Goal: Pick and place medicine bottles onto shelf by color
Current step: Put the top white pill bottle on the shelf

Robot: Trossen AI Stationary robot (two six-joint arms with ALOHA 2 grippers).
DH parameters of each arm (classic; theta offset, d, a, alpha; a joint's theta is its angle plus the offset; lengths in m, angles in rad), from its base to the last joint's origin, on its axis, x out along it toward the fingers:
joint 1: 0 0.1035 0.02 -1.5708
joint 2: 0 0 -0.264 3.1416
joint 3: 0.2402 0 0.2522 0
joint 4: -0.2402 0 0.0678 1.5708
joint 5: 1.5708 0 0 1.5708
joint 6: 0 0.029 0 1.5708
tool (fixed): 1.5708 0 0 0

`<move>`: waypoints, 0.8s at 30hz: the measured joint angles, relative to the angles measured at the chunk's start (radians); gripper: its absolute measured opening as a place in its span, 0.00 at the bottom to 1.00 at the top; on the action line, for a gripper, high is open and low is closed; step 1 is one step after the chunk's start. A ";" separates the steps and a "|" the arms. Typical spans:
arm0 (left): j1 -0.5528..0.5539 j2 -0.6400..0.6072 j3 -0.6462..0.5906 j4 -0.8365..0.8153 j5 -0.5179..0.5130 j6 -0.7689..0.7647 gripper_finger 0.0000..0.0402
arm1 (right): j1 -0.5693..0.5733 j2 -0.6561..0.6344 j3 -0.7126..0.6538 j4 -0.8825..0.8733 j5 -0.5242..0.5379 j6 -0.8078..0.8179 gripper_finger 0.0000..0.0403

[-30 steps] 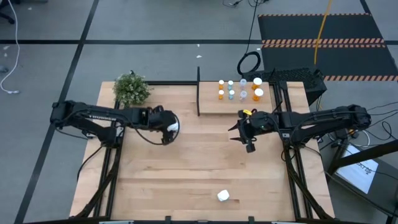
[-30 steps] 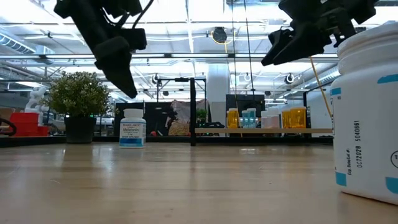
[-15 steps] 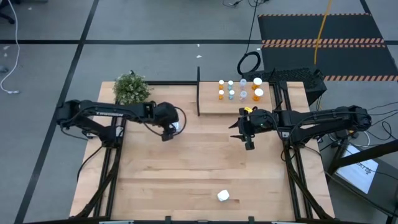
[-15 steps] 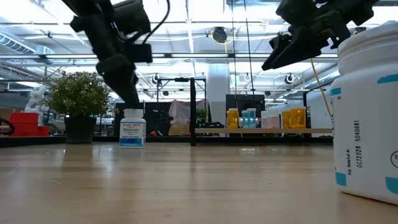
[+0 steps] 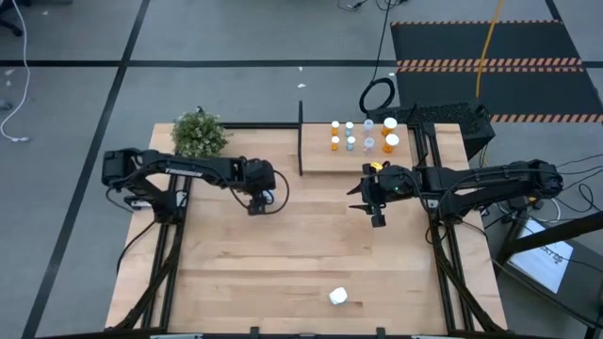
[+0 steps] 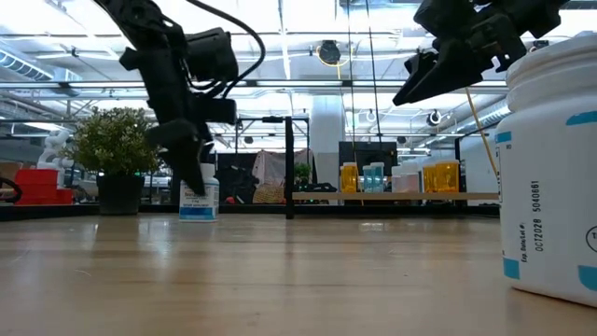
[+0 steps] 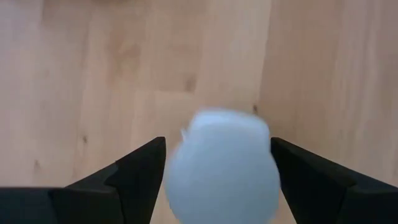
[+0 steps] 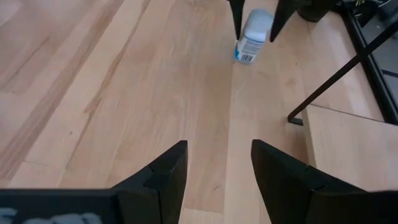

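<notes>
My left gripper [image 5: 259, 201] is down over the upright white bottle [image 6: 198, 199], fingers [image 7: 134, 171] spread either side of its cap, not clamped. That bottle stands at about 10 o'clock from table centre, near the plant [image 5: 199, 135]. My right gripper [image 5: 376, 213] hangs empty, jaws apart, just off the shelf [image 5: 320, 158] at 1 o'clock. Another white bottle [image 5: 338, 297] sits at 6 o'clock.

A white bottle [image 6: 199, 198] with a blue label band stands on pale wood; orange bottles [image 5: 334, 142] and pale-blue ones [image 5: 350, 142] dot a light wooden shelf [image 5: 325, 158].
</notes>
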 joint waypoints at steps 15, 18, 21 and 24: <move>-0.056 0.003 -0.043 -0.012 -0.039 -0.163 0.71 | 0.000 0.000 0.000 -0.002 -0.001 0.027 0.43; -0.072 0.003 -0.089 0.045 -0.080 -0.192 0.71 | 0.000 0.000 0.000 0.010 -0.001 0.026 0.43; -0.090 0.003 -0.125 0.133 -0.107 -0.221 0.71 | 0.000 0.000 0.000 0.027 -0.001 0.024 0.43; -0.108 0.003 -0.154 0.200 -0.116 -0.247 0.71 | 0.000 0.000 0.000 0.028 0.000 0.026 0.43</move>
